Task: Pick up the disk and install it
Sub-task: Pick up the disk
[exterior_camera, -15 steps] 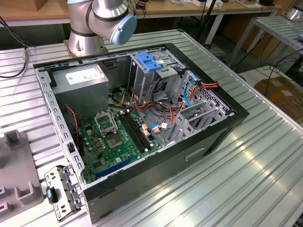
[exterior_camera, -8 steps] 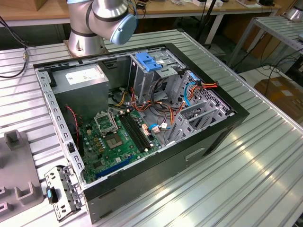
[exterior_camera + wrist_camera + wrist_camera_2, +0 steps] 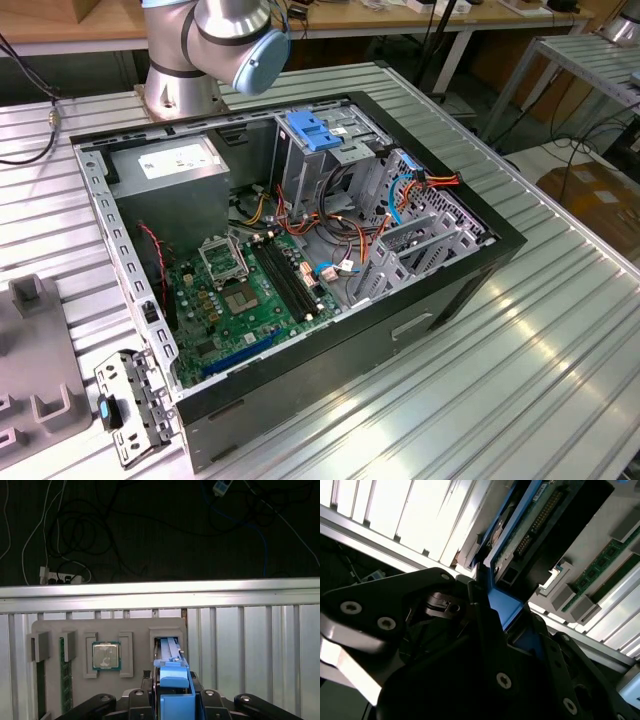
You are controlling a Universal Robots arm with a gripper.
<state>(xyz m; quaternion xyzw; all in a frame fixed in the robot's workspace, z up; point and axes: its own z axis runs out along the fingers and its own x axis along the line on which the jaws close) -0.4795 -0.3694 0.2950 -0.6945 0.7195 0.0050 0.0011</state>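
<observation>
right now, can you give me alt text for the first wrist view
The gripper grips the disk by its bright blue carrier, the disk's far end at a slot in a grey holder tray. The tray also holds a processor chip and a green memory stick, on a ribbed metal table with cables on the dark floor beyond.

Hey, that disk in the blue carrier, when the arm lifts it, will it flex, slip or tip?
Probably stiff: the disk shows a circuit board on a solid dark body. Its blue carrier, pinched in the gripper, looks like smooth plastic, so it might slip. It stands on edge in a slot of the grey tray, so it could tip if released.
</observation>
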